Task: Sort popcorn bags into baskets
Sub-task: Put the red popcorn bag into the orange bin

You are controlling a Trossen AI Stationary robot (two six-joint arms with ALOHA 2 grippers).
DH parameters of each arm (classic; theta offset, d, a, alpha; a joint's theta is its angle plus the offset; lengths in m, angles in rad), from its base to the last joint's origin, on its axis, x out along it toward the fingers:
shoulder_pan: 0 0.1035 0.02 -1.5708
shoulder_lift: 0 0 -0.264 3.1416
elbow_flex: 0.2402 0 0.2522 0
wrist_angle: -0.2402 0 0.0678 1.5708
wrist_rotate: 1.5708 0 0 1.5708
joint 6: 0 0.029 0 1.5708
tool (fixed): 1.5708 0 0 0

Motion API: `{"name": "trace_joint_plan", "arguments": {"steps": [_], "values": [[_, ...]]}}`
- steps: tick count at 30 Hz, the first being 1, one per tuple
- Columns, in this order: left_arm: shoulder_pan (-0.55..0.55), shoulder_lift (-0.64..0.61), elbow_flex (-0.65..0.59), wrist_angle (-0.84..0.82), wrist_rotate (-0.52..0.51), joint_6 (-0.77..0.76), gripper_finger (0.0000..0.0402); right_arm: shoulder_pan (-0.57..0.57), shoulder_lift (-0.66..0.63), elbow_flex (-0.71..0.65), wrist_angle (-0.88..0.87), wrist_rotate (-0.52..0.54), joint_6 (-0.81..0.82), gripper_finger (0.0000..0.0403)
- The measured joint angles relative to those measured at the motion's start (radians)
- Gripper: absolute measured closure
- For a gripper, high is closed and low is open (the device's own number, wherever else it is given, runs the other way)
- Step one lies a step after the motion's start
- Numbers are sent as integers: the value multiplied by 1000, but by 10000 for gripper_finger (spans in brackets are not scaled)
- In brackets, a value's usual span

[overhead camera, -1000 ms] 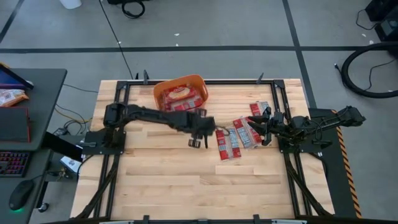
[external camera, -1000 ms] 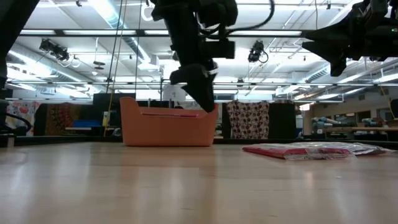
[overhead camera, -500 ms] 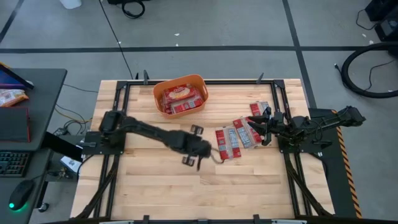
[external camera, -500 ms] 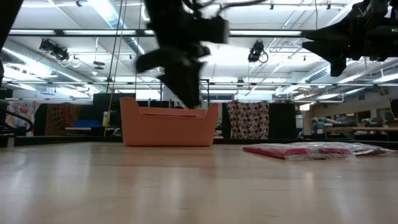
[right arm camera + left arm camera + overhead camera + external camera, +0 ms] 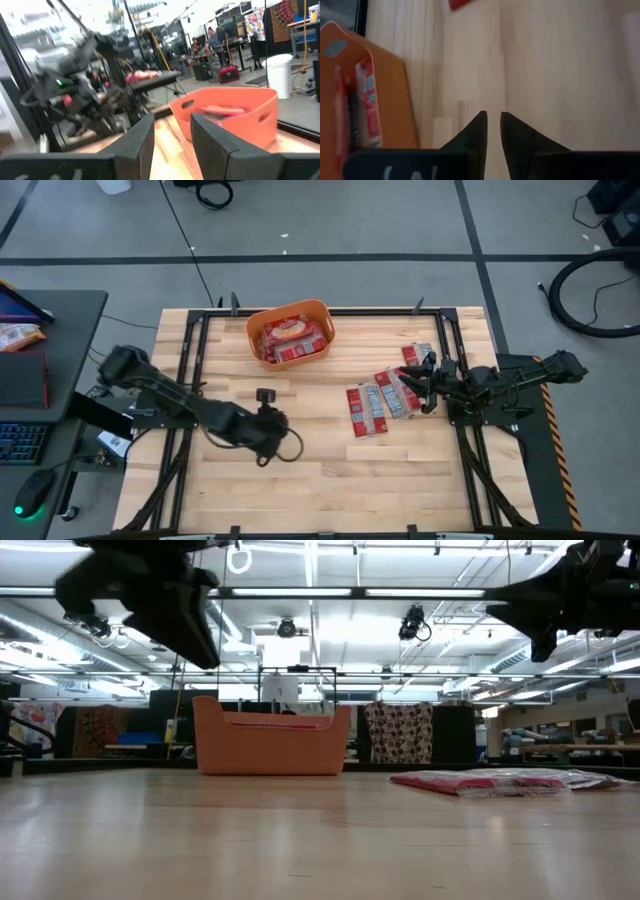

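Popcorn bags (image 5: pixel 380 402) lay in two groups. Several red packets with pale panels lay loose on the wooden table (image 5: pixel 330 490), right of centre, side by side and partly overlapping, some touching one another. Other packets, one showing a pale round picture (image 5: pixel 291 329), filled the orange basket (image 5: pixel 318 310) that stood near the far edge of the table, left of centre. In the low view the basket (image 5: pixel 270 748) stood well apart from the flat heap of loose packets (image 5: pixel 500 781). In the left wrist view the basket wall (image 5: pixel 395 100) appeared with red packets (image 5: pixel 366 100) standing inside it, and a red packet corner (image 5: pixel 462 4) showed at the frame's edge.

Left gripper (image 5: pixel 265 395) hung above bare wood in the left half of the table, nearer the front than the basket and well apart from both groups of bags. Its fingers (image 5: pixel 477 132) stood close together with only a narrow slit between the tips, and nothing lay between them.

Right gripper (image 5: pixel 425 380) hung high above the right end of the loose packets. Its fingers (image 5: pixel 140 142) stood moderately apart with nothing between them, and pointed toward the basket (image 5: pixel 235 120).

Beyond the table, a workshop with benches and hanging cloths was visible.
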Motion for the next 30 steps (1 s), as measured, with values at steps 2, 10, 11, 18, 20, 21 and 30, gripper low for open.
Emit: {"name": "trace_joint_plan", "arguments": {"steps": [2,10,11,18,20,21,30], "values": [[-9,-62,-70,96,0,1,349,0,-1,0,23,0,18,271],[6,-316,-289,319,14,68,352,0,0,0,168,28,17,271],[11,-351,-311,331,19,81,352,0,0,0,186,27,18,271],[57,-590,-439,349,23,109,352,-1,0,0,253,60,16,271],[60,-664,-485,380,4,116,352,-1,0,0,250,87,21,271],[60,-704,-514,404,-1,127,352,-1,0,0,245,87,37,271],[60,-968,-697,553,-2,176,352,-1,100,67,173,-50,76,271]]}}
